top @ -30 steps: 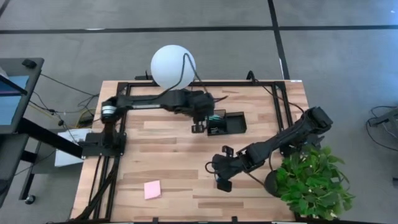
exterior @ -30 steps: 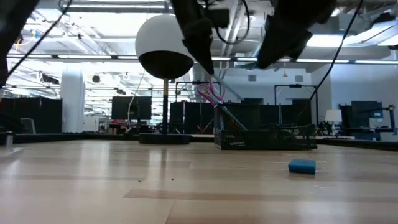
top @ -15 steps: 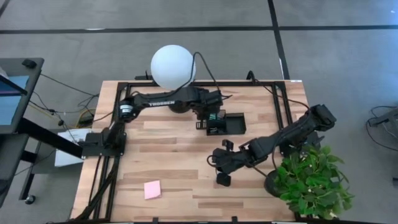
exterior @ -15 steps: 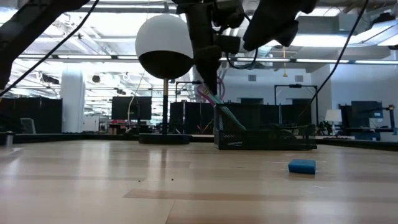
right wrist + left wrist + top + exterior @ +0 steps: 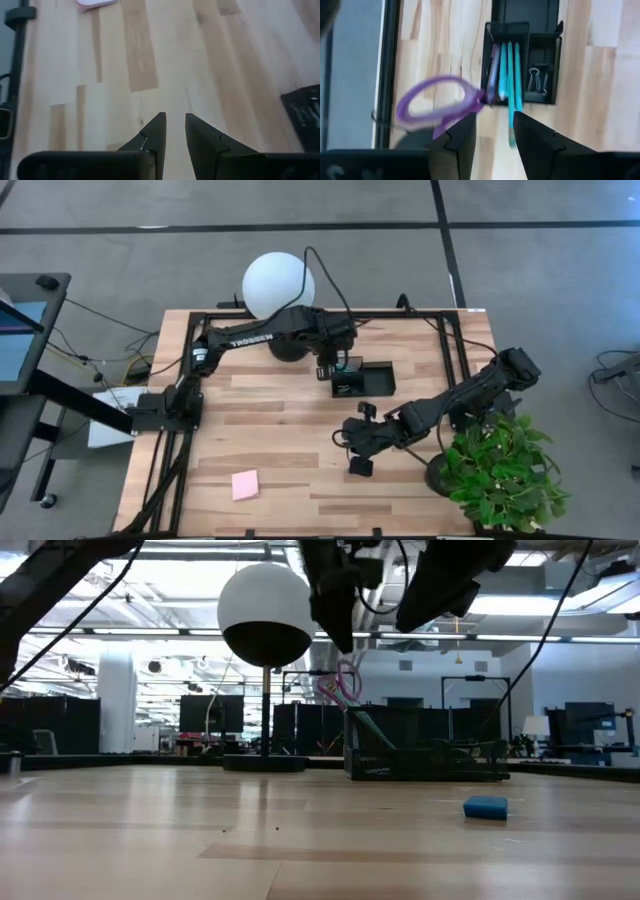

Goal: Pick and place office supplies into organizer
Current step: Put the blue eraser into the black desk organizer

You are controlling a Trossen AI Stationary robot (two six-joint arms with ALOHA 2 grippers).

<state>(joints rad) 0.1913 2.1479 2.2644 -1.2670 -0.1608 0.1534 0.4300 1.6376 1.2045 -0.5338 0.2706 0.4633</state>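
The left gripper (image 5: 492,131) hangs above the left end of the black organizer (image 5: 363,379), near the back edge of the wooden table (image 5: 280,430). Its two dark fingers (image 5: 462,137) are spread apart and hold nothing. Just beyond the fingertips, purple-handled scissors (image 5: 437,102) stick out of the organizer's end compartment, loops in the air and blades down inside. Beside the scissors in the same compartment lie teal pens (image 5: 511,80) and a purple pen (image 5: 495,70). The next compartment holds small clips (image 5: 536,80). From table height, the scissors (image 5: 343,685) lean out of the organizer (image 5: 425,762) at a tilt, just under the left gripper.

The right gripper (image 5: 173,131) sits over bare wood toward the front right of the table, well apart from the organizer. Its fingers (image 5: 155,131) stand a narrow gap apart with nothing between them.

A small blue eraser (image 5: 486,807) lies on the table in front of the organizer. A pink sticky-note pad (image 5: 245,484) lies near the front left. A white globe lamp (image 5: 277,287) stands at the back edge, and a green plant (image 5: 500,470) stands at the front right corner.
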